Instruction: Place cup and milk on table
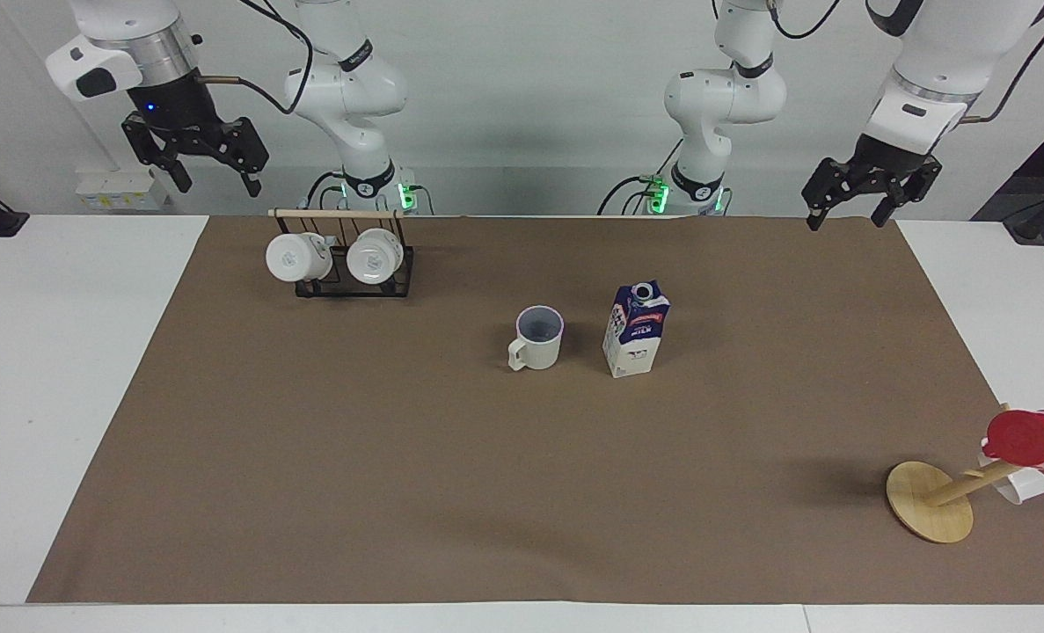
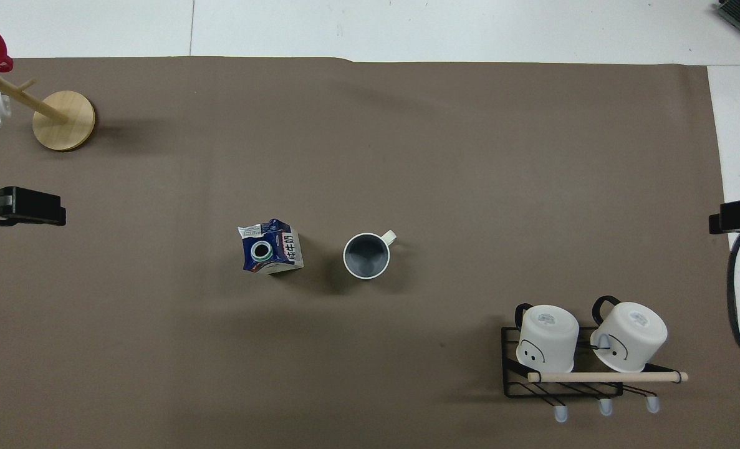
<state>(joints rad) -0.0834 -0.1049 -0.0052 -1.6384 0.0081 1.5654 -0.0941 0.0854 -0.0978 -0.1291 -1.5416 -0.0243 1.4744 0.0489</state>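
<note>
The cream-white cup (image 1: 537,338) stands upright on the brown sheet of the table (image 1: 64,369), handle away from the robots; it also shows in the overhead view (image 2: 366,255). The navy and white milk carton (image 1: 636,330) stands upright beside it, toward the left arm's end, and shows in the overhead view too (image 2: 271,247). My left gripper (image 1: 844,220) hangs open and empty over the sheet's corner by the robots. My right gripper (image 1: 215,183) hangs open and empty, high above the table's edge by the mug rack. Only the grippers' tips show in the overhead view.
A black wire rack (image 1: 346,286) with a wooden bar holds two white mugs (image 1: 296,257) at the right arm's end, near the robots. A round wooden disc base with a stick (image 1: 929,503) carries a glossy red cup (image 1: 1033,440) at the left arm's end.
</note>
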